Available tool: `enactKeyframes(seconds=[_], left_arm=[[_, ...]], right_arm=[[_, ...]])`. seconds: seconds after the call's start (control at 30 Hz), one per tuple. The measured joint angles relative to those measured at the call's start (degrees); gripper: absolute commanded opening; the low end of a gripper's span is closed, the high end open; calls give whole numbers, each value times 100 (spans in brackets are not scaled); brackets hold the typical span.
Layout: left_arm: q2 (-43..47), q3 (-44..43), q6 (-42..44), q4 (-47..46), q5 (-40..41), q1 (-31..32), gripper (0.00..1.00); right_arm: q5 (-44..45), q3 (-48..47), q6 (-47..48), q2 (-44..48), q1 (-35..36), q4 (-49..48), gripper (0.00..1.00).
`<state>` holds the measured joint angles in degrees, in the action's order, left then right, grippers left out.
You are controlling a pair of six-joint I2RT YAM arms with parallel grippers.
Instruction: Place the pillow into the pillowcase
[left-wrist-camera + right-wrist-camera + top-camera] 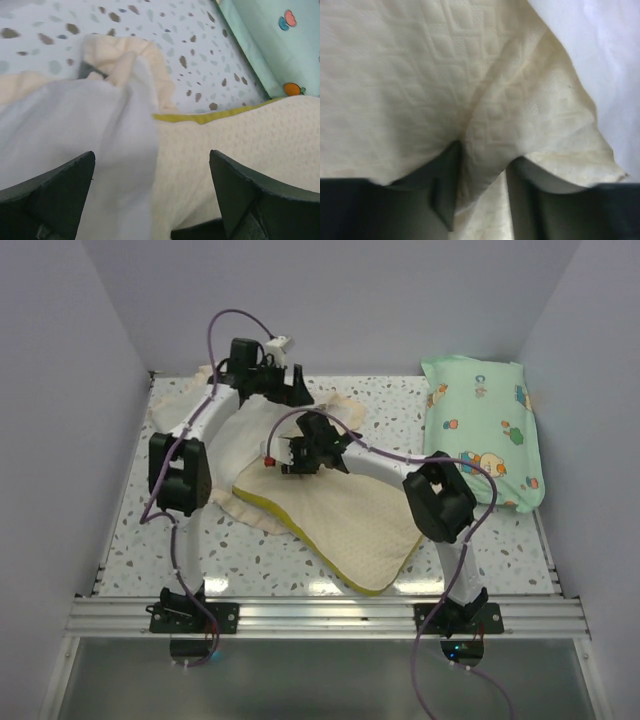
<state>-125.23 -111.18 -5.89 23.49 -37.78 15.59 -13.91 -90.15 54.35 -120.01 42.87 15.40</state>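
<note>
Right gripper [480,195] part open and opening at a fold of the flat, quilted cream-yellow pillow [345,525] at its far corner. The pillow lies mid-way across the speckled table [400,405], far end meeting the limp, cream-ruffled fabric pillowcase [245,435]. My left gripper [150,200] hangs spread wide, grasping nothing, above where the two overlap. Mint-green cartoon-print pillow [485,430] lies far right, apart

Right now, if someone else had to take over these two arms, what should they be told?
Left gripper: open, poised over white fabric of the pillowcase, holding nothing.
Right gripper: part open and opening at a fold of quilted cream cloth, seemingly the pillow.
The pillow lies mostly bare in the middle; the pillowcase is bunched at the back left.
Now: pillow being released. To do: open the case, slide the pillow in.
The mint-green pillow on the right is not part of this.
</note>
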Motion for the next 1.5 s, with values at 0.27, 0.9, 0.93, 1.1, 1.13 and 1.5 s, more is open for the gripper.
enactKeyframes(seconds=[0.27,0.9,0.93,1.1,1.13,1.5], left_arm=[[1209,479,323,-114,695,-2044,99],[6321,7530,2782,-1423,855,-1399,67],[6321,7560,2916,-1585,1001,-1204,66],[5890,7604,3174,-2393,1845,-977,48],[5799,7624,3202,-2511,2035,-977,46],[5698,7641,3309,-2509,2002,-977,0]], right_arm=[[291,-444,-551,85,-94,269,84],[149,-452,-4553,557,688,1281,79],[146,-424,-4730,439,741,1196,79],[280,-262,-5056,92,710,940,58],[299,-221,-5090,44,706,876,54],[299,-149,-5595,26,660,514,0]])
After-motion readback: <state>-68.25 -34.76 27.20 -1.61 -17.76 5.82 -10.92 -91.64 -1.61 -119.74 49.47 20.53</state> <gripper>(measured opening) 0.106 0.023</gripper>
